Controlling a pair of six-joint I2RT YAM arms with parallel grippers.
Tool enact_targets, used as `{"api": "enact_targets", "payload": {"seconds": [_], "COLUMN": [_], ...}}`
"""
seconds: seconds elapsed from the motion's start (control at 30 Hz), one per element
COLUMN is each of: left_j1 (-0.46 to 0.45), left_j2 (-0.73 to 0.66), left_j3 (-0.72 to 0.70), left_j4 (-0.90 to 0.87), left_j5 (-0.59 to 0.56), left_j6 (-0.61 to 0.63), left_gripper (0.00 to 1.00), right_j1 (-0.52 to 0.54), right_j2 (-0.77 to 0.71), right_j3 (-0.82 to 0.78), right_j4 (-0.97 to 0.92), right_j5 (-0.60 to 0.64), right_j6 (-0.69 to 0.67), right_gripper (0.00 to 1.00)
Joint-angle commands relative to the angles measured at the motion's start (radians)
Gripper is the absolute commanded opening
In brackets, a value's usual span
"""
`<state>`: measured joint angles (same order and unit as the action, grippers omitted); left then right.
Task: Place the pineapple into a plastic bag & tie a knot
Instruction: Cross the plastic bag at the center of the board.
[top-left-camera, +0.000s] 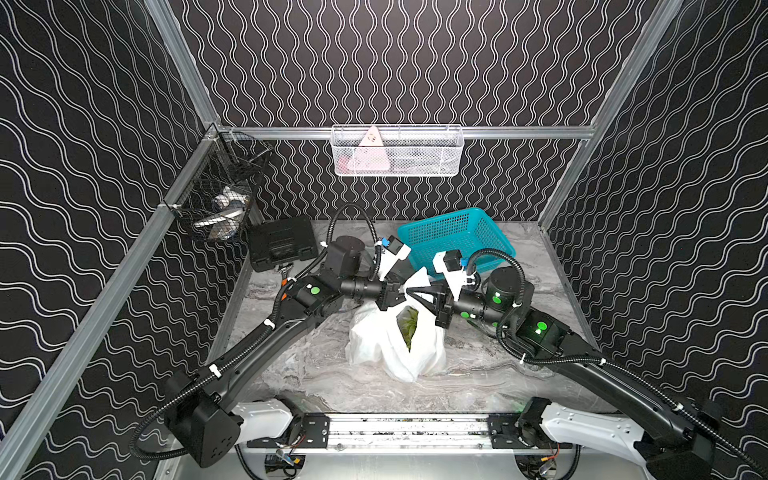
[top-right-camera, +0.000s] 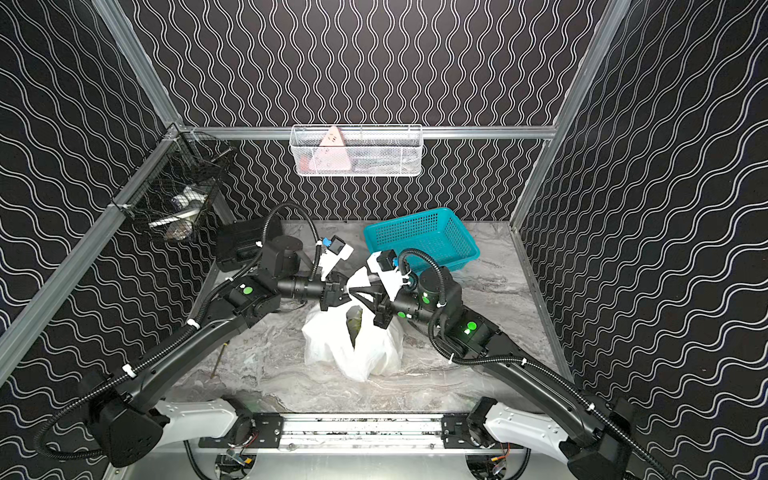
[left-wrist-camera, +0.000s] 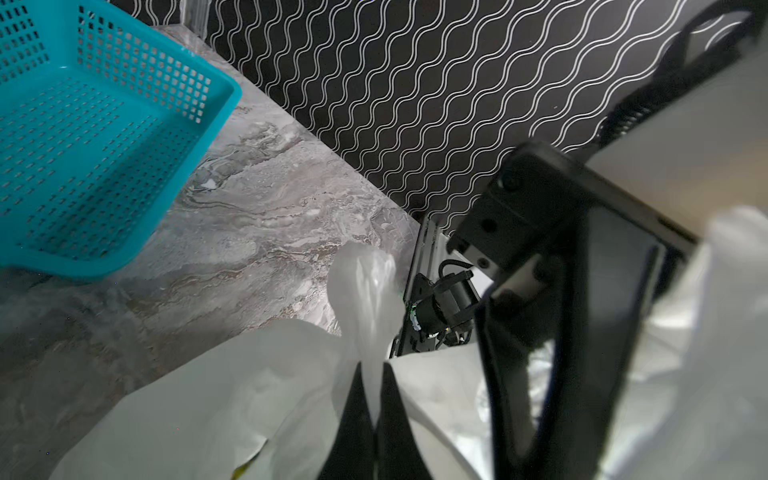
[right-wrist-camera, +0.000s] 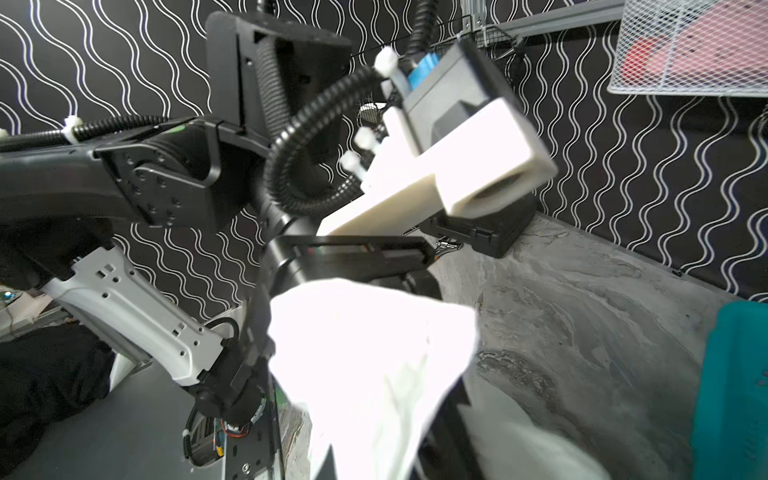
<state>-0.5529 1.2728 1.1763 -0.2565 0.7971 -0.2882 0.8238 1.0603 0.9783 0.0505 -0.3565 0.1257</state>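
While both jaws pinch the plastic bag (top-left-camera: 376, 345), grey marble tabletop (top-left-camera: 316, 386) meets wavy-patterned black walls (top-left-camera: 83, 166).

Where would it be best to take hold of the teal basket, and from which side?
I would grip the teal basket by its thin rim on the robot's right, coming down from above: it sits upright with its top open, and that edge is unobstructed.

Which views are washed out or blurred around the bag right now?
Right wrist view: the plastic bag is mostly blown out to flat white. Left wrist view: the plastic bag is dim but readable. Both top views: even light, pineapple visible.
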Motion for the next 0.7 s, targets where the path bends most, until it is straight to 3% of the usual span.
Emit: {"api": "enact_targets", "payload": {"seconds": [0.0, 0.07, 0.23, 0.43, 0.57, 0.6, 0.67], "left_j1": [-0.014, -0.026, -0.042, -0.042, -0.042, -0.042, -0.043], "left_j2": [0.009, 0.009, -0.033, -0.05, -0.036, -0.035, -0.03], "left_j3": [-0.02, -0.04, -0.1, -0.123, -0.129, -0.135, -0.138], "left_j4": [0.079, 0.127, 0.161, 0.259, 0.329, 0.356, 0.373], "left_j5": [0.05, 0.071, 0.099, 0.143, 0.143, 0.143, 0.13], "left_j6": [-0.007, -0.025, -0.001, -0.039, -0.085, -0.099, -0.112], "left_gripper": [0.0, 0.0, 0.0, 0.0, 0.0, 0.02, 0.11], "right_j1": [-0.005, -0.006, -0.031, -0.094, -0.096, -0.097, -0.103], "right_j2": [0.045, 0.059, 0.034, 0.052, 0.036, 0.033, 0.032], "right_j3": [0.033, 0.031, 0.02, 0.0, -0.037, -0.042, -0.046], "right_j4": [0.061, 0.083, 0.083, 0.106, 0.121, 0.12, 0.123], "right_j5": [-0.09, -0.102, 0.131, -0.109, -0.074, -0.07, -0.073], "right_j6": [0.056, 0.076, 0.116, 0.22, 0.263, 0.267, 0.284], "right_gripper": [0.0, 0.01, 0.03, 0.17, 0.2, 0.23, 0.18]}}
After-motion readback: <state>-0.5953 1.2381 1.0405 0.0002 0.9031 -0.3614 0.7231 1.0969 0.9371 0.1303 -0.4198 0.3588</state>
